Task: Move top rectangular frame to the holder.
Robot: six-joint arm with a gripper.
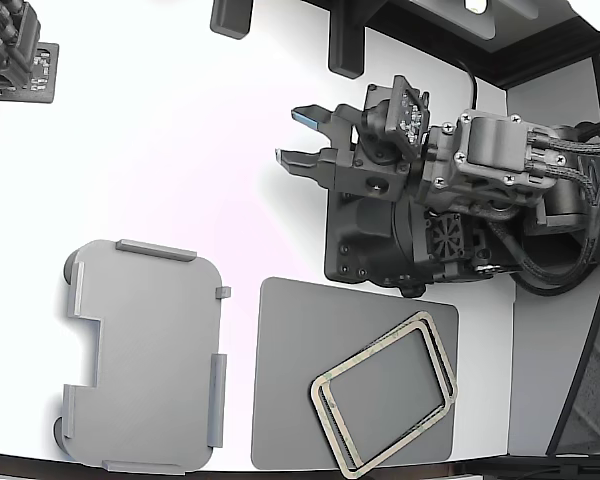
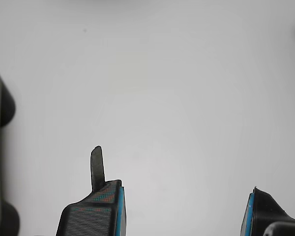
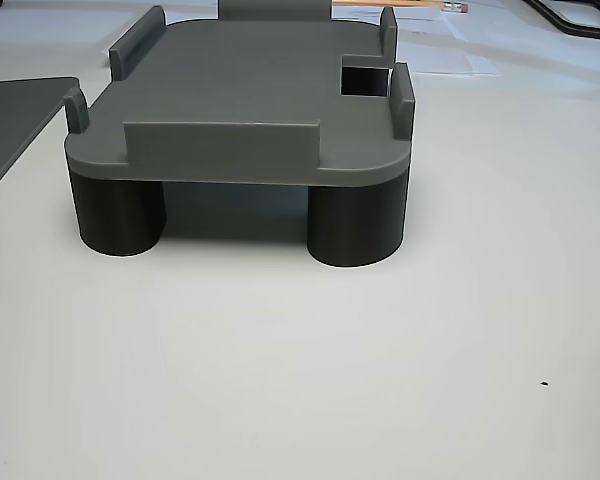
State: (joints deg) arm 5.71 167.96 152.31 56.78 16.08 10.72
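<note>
Gripper (image 1: 298, 138) hangs wide open over bare white bench (image 1: 180, 150), jaws parted with nothing between them, and the wrist view confirms it: two blue-padded fingertips (image 2: 119, 209) and only blank surface below. The top rectangular frame (image 1: 382, 403) lies well apart from it, tilted on the dark grey mat (image 1: 290, 400) toward the exterior view's lower right, stacked on a second frame (image 1: 342, 455) just like it and slightly offset. That stack is the trouble spot, I'd say: the frames are thin and flat, so a low pinch could catch both at once or drag the lower one across the mat, and a grip on one narrow side could let the frame swing or slip out. The holder (image 1: 145, 355) sits near the exterior view's lower left, empty, and in the other view it stands raised on dark cylindrical legs (image 3: 355, 225) with edge tabs (image 3: 222, 137) around the plate; a frame arriving rotated could perch on a tab instead of seating. Surface is smooth, glossy white, brightly lit, with dark fixtures along the far edge and another arm (image 1: 10, 60) at the exterior view's upper left.
</note>
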